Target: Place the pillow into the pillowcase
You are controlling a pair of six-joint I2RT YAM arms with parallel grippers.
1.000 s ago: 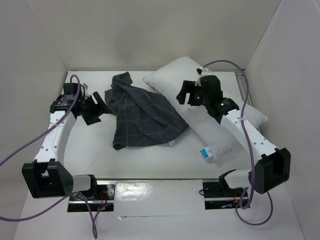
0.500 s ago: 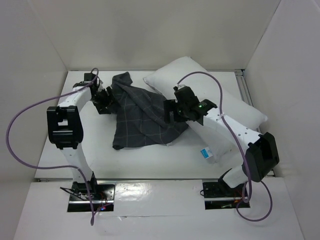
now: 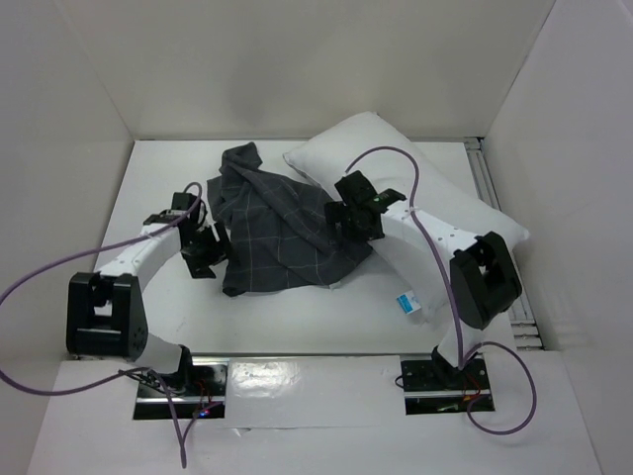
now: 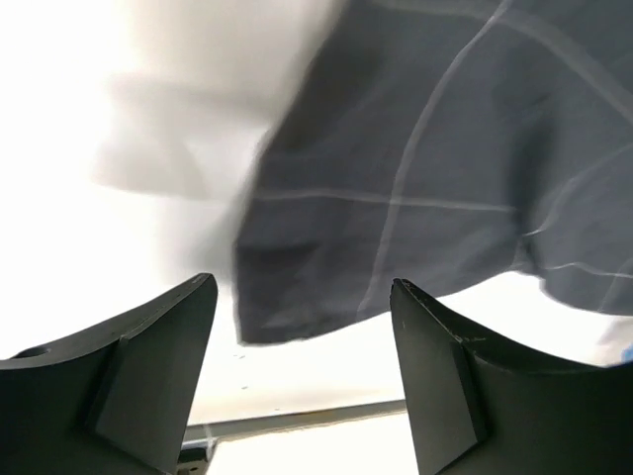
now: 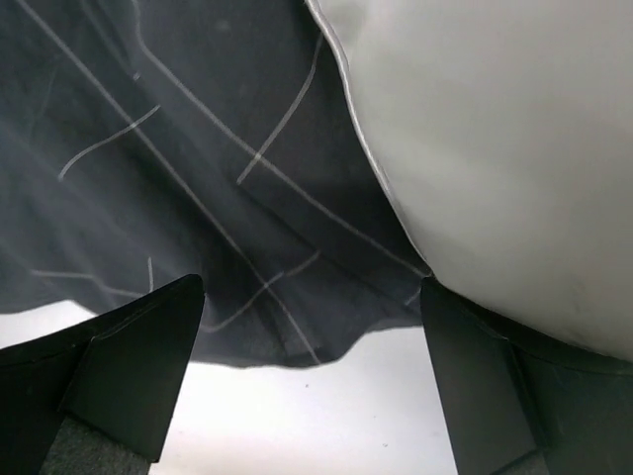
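Note:
The white pillow (image 3: 420, 203) lies diagonally on the right half of the table, its blue-and-white tag (image 3: 407, 304) at the near edge. The dark grey checked pillowcase (image 3: 272, 228) lies crumpled at the centre, its right edge against the pillow. My left gripper (image 3: 206, 247) is open and empty at the pillowcase's left near corner (image 4: 297, 297). My right gripper (image 3: 348, 220) is open and empty above the line where pillowcase (image 5: 198, 178) and pillow (image 5: 495, 148) meet.
White walls enclose the table on three sides. A metal rail (image 3: 490, 188) runs along the right edge. Purple cables loop from both arms.
My left gripper has swung from the pillowcase's far left edge down to its near left corner. My right gripper has lowered towards the pillowcase's right edge.

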